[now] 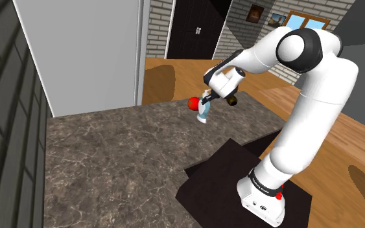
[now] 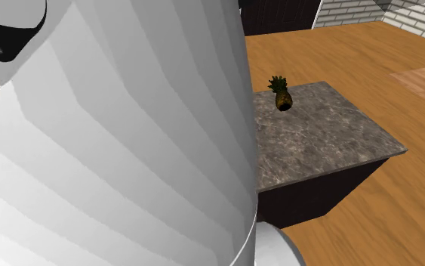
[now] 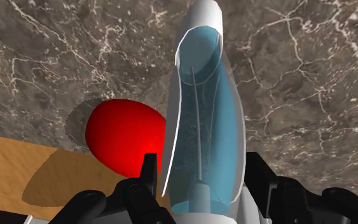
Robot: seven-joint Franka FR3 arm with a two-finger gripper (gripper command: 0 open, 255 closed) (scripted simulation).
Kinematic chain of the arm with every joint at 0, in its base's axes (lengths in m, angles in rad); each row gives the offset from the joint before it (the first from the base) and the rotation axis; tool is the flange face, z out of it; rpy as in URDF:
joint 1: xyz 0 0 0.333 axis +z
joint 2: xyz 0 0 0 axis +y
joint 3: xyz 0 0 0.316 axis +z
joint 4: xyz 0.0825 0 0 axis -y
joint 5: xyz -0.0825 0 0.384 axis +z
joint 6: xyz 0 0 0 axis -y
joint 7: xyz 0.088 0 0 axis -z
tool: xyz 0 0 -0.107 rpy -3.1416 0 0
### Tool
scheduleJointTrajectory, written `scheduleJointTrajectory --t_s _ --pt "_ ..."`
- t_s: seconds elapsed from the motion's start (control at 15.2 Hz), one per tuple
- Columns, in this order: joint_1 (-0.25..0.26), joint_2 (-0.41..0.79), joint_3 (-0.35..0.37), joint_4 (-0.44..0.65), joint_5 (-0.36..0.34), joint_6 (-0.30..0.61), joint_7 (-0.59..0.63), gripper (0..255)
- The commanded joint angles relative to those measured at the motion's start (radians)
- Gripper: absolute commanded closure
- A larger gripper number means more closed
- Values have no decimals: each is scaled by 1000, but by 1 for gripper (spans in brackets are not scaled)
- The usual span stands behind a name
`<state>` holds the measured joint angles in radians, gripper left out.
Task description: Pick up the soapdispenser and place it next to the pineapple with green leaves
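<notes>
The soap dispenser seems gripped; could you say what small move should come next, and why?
Probably a short straight lift: the jaws appear shut on the soap dispenser, a red ball sits beside it, and the pineapple lies elsewhere on the counter.

**White arm with dark joints**

The arm (image 1: 317, 110) is made of smooth, rounded white links with dark grey bands at the joints. Its white base (image 1: 260, 197) carries a black ring with small pale lettering and a red mark (image 1: 279, 193). The pincer (image 3: 203, 168) is white with black fingers.

No text or numbers can be read anywhere.
</notes>
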<state>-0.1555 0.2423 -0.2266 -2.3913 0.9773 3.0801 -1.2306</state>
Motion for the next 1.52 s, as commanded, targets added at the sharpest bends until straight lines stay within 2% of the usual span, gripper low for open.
scheduleJointTrajectory --t_s 0.0,0.4,0.73,1.12,1.45 --pt "44 -28 -54 -16 -84 -16 77 255" --pt "162 -111 -208 -51 -336 -63 295 255" --pt "225 -182 -303 -66 -557 -107 476 255" --pt "233 -266 -342 -63 -783 -174 653 255" --pt "210 -326 -333 -46 -903 -241 747 255"
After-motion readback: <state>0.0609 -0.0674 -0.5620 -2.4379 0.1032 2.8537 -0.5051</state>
